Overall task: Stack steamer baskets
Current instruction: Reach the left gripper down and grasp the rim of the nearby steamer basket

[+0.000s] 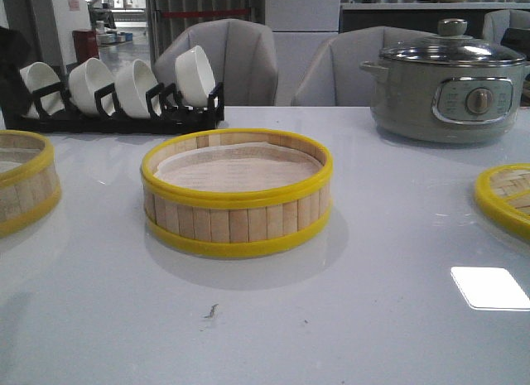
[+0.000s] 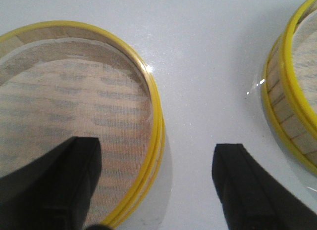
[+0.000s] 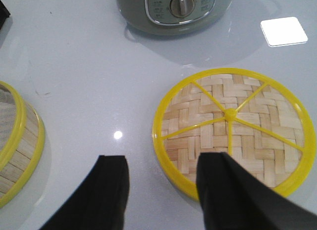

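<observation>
Two steamer baskets (image 1: 237, 194) (image 1: 25, 189) and one woven lid (image 3: 233, 130) count up; wrist views show the grippers, left gripper (image 2: 156, 188) and right gripper (image 3: 161, 190), both spread and empty.

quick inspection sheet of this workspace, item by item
surface: glossy white table, small dark marks near the front edge, bright light patch at right
job's things: middle steamer basket upright with pale liner; left basket at left edge, unstacked; woven lid flat at right
clutter: grey electric pot with glass lid; black rack holding four white bowls
grippers: left pincer open, straddling the left basket's rim; right pincer open, one finger over the lid's edge
cables: nothing seen
surroundings: grey chairs behind table
</observation>
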Robot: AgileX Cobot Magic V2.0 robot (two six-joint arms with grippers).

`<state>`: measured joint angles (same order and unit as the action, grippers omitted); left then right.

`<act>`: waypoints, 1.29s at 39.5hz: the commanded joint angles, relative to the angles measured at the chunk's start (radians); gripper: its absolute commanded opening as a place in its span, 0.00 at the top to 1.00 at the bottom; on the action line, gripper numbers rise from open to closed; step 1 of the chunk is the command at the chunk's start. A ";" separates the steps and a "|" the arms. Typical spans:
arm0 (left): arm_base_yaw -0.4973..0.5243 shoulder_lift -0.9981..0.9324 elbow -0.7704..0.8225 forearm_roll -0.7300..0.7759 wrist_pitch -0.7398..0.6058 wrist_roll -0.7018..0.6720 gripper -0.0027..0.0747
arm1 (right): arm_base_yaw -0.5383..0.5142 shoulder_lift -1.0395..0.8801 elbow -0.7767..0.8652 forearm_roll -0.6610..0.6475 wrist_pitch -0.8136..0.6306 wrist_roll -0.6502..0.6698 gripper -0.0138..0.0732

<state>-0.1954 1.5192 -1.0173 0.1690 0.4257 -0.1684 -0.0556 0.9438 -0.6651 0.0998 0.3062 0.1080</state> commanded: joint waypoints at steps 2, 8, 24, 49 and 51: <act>-0.005 0.072 -0.108 0.010 -0.056 -0.006 0.29 | -0.006 -0.008 -0.037 0.003 -0.073 -0.008 0.35; -0.005 0.178 -0.204 0.010 -0.026 -0.006 0.29 | -0.006 -0.008 -0.037 0.003 -0.073 -0.008 0.35; -0.005 0.317 -0.261 0.008 0.006 -0.008 0.29 | -0.006 -0.008 -0.037 0.003 -0.069 -0.008 0.35; -0.005 0.335 -0.263 0.015 0.031 -0.012 0.84 | -0.006 -0.008 -0.037 0.003 -0.074 -0.008 0.35; -0.009 0.326 -0.265 0.025 0.035 -0.012 0.85 | -0.006 -0.008 -0.037 0.003 -0.074 -0.008 0.35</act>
<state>-0.1954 1.9101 -1.2473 0.1800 0.4876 -0.1722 -0.0556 0.9438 -0.6651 0.0998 0.3066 0.1080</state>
